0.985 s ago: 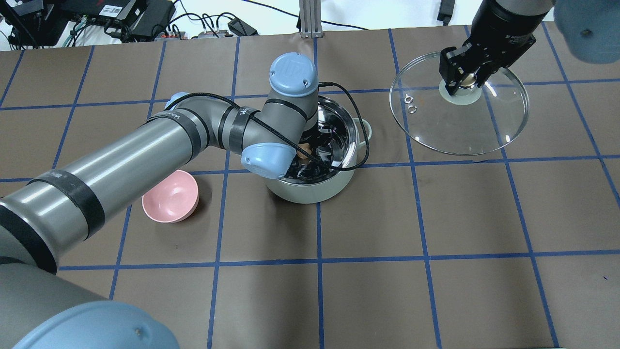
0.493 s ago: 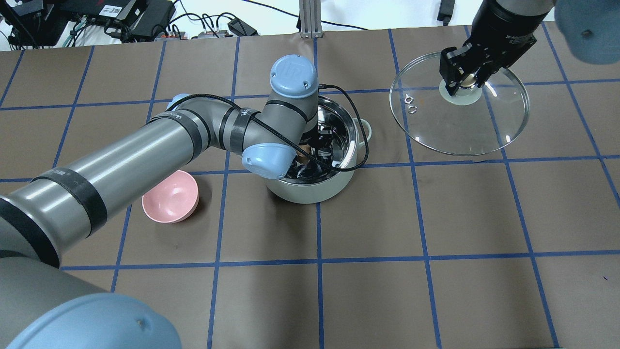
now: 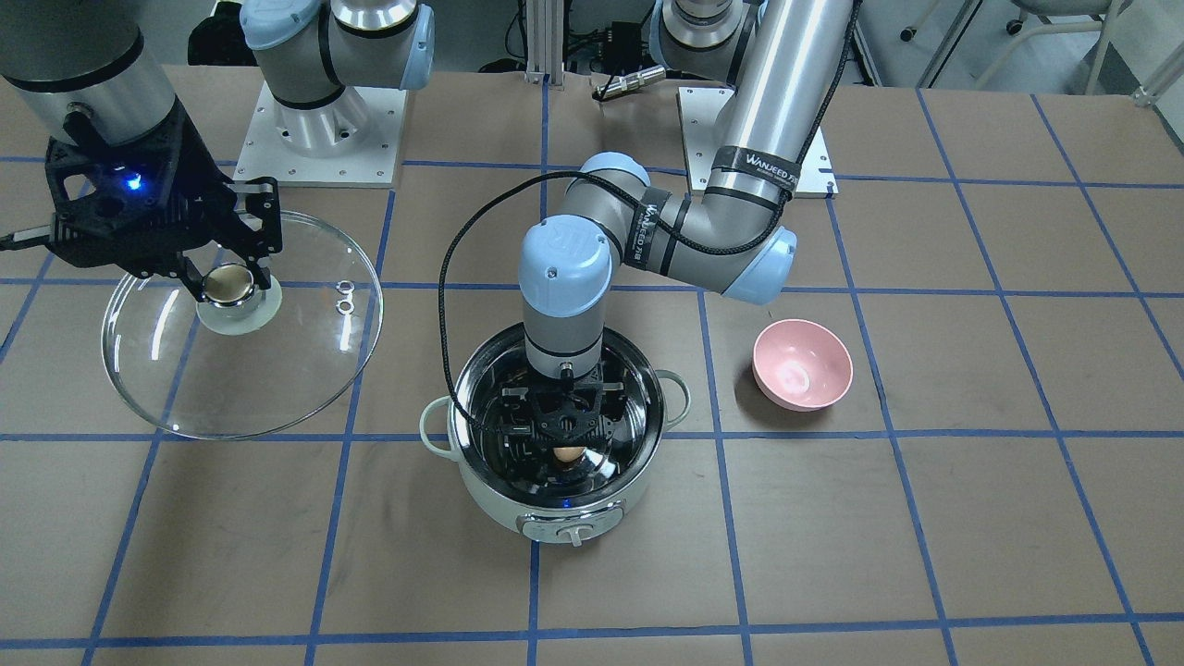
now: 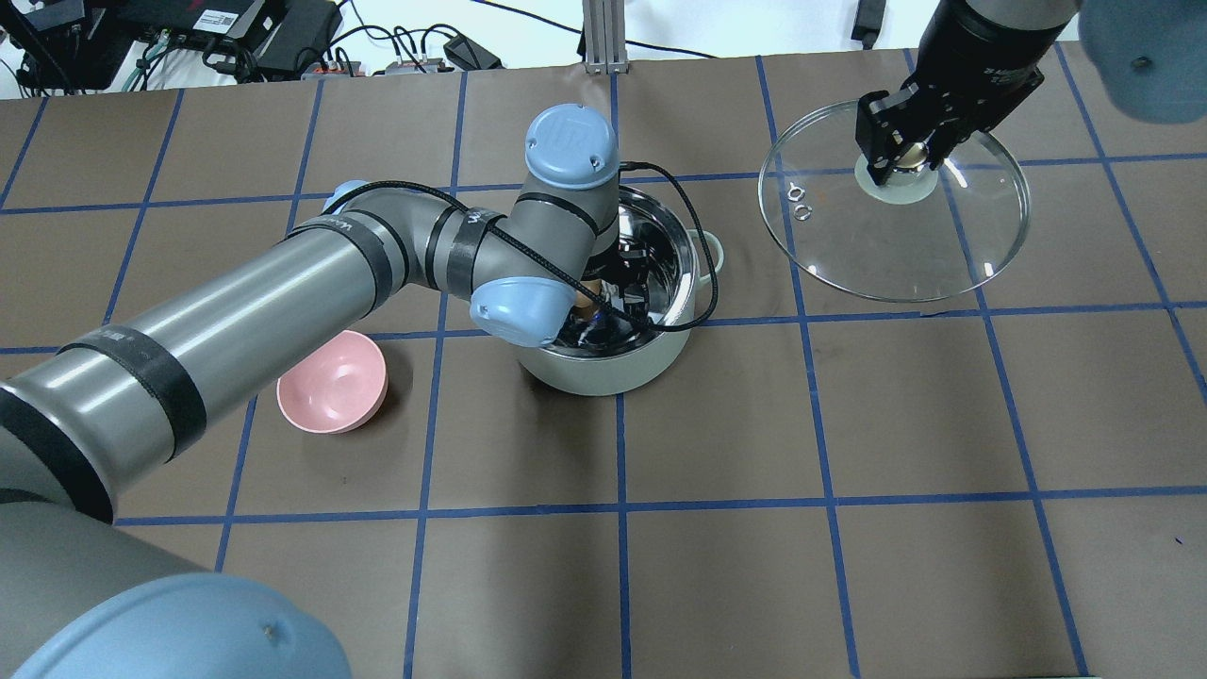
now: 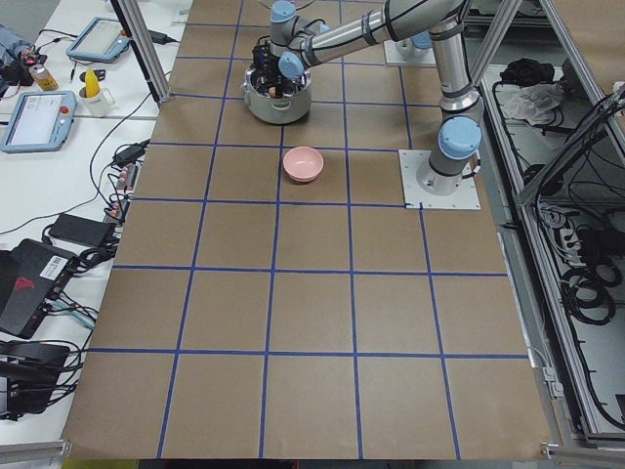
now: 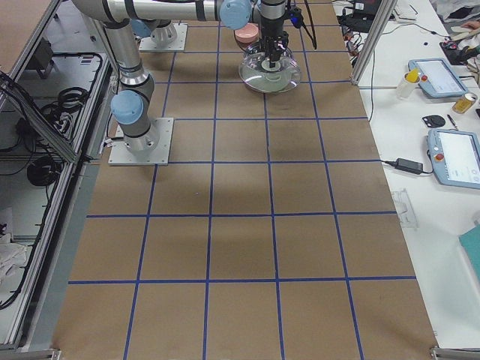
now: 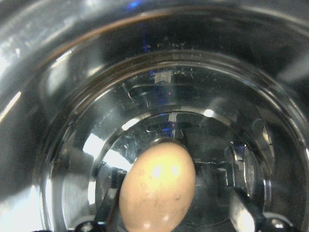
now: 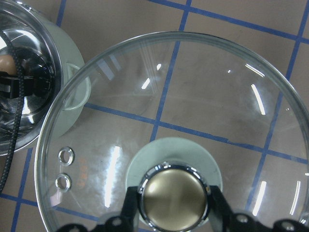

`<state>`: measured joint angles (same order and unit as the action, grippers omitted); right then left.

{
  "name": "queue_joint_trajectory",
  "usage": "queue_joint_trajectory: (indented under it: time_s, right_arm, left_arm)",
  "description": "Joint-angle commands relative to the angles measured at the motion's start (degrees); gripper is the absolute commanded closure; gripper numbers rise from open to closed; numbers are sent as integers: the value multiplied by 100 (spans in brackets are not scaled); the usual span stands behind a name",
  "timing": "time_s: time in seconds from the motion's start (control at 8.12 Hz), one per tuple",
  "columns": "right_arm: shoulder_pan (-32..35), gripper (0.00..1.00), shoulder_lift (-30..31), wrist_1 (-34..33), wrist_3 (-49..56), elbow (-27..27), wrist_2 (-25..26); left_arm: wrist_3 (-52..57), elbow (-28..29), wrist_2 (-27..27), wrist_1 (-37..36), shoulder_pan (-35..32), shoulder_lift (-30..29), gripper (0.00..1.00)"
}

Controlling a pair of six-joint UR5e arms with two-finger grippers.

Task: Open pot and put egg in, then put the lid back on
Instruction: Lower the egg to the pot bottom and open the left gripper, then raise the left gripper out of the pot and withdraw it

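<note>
The pale mint-white pot [image 3: 499,504] stands open mid-table, its steel bowl holding an egg; it also shows in the overhead view [image 4: 603,372]. My left gripper [image 3: 566,442] reaches down inside it. The tan egg [image 7: 157,191] lies low in the bowl, against one finger, with a gap to the other finger [image 7: 246,210], so the jaws stand open. The egg also shows from the front [image 3: 567,454]. My right gripper [image 4: 907,160] is shut on the cream-gold knob [image 8: 173,195] of the glass lid [image 4: 905,255], held off to the pot's right.
A small empty pink bowl [image 4: 332,382] sits on the table to the left of the pot, under my left forearm. A black cable [image 3: 453,305] loops from the left wrist over the pot's rim. Blue tape lines grid the brown table.
The left wrist has shifted only slightly over the pot. The right gripper and the lid have not moved.
</note>
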<state>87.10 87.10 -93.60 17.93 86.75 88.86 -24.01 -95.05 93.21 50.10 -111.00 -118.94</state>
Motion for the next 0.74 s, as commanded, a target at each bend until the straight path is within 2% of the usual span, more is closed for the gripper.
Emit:
queue_joint_trajectory:
  time_s: [0.0, 0.25, 0.62]
  right_arm:
    - [0, 100, 0, 9, 0, 0, 0]
    - [0, 100, 0, 9, 0, 0, 0]
    - [0, 100, 0, 0, 0, 0, 0]
  left_arm:
    - [28, 4, 13, 34, 0, 116, 0]
    - [2, 4, 22, 148, 0, 422, 0]
    - [-7, 22, 22, 1516, 0, 1405, 0]
